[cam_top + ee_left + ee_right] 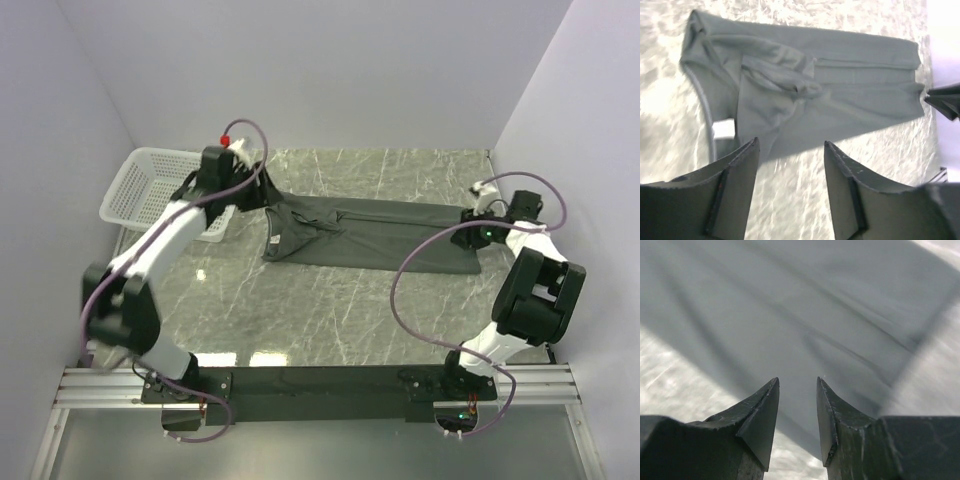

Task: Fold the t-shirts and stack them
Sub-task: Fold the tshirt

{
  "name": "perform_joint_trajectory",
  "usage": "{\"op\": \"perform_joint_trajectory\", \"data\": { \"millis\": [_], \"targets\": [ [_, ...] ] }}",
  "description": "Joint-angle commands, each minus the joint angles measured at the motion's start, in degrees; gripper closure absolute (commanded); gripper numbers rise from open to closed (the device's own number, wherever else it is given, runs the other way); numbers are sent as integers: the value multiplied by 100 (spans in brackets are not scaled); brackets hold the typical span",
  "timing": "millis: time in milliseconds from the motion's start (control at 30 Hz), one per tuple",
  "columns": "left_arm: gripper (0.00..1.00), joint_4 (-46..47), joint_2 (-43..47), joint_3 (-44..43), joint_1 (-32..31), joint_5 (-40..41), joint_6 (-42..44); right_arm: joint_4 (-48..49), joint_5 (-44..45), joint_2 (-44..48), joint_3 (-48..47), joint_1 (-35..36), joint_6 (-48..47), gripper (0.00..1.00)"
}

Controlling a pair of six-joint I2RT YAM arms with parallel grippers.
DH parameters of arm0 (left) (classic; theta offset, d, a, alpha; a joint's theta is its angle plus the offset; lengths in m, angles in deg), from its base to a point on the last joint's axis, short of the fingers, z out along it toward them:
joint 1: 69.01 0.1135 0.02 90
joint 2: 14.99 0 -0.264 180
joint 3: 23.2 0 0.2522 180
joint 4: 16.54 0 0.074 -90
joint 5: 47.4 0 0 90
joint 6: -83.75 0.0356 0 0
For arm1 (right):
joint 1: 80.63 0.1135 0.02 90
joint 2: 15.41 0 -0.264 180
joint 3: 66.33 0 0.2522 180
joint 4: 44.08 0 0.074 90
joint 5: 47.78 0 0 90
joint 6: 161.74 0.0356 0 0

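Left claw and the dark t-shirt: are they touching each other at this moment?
Apart. The left wrist view shows the open left claw hanging empty above the table, with the whole t-shirt lying spread out well below its fingertips.

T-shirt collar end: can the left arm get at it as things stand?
Probably yes. The left end effector hangs open right by the collar of the t-shirt, nothing between them; the basket sits off to the side.

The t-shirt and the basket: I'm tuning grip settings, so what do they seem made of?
T-shirt: soft matte fabric, probably cotton knit; it wrinkles and bunches near the collar. Basket: rigid white plastic, judging by its moulded open lattice walls.
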Motion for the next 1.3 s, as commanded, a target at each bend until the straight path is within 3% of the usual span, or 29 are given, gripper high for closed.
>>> {"op": "perform_joint_trajectory", "data": {
  "millis": [0,100,200,333,467,600,800,1267],
  "targets": [
    [40,553,1122,1088,-8,419,453,-697,-685,396,14,520,-1360,57],
    [39,562,1721,1933,-16,587,348,-970,-625,536,-91,1249,-1714,56],
    [37,667,2126,2592,-60,648,77,-699,-196,502,-345,2277,-1418,54],
    [36,878,2365,3068,-201,754,-241,-531,1121,-330,-1466,3789,-636,54],
    [36,887,2357,3296,-464,1052,-303,-689,1597,-1299,-2761,4816,85,54],
    [36,826,2313,3393,-649,1438,-285,-917,2143,-2160,-3955,5310,332,55],
    [36,729,2286,3411,-737,1659,-294,-1181,2539,-2891,-4722,5479,429,55],
    [36,729,2330,3446,-746,1659,-329,-1401,2021,-2909,-4530,5628,306,57]
  ]
}}
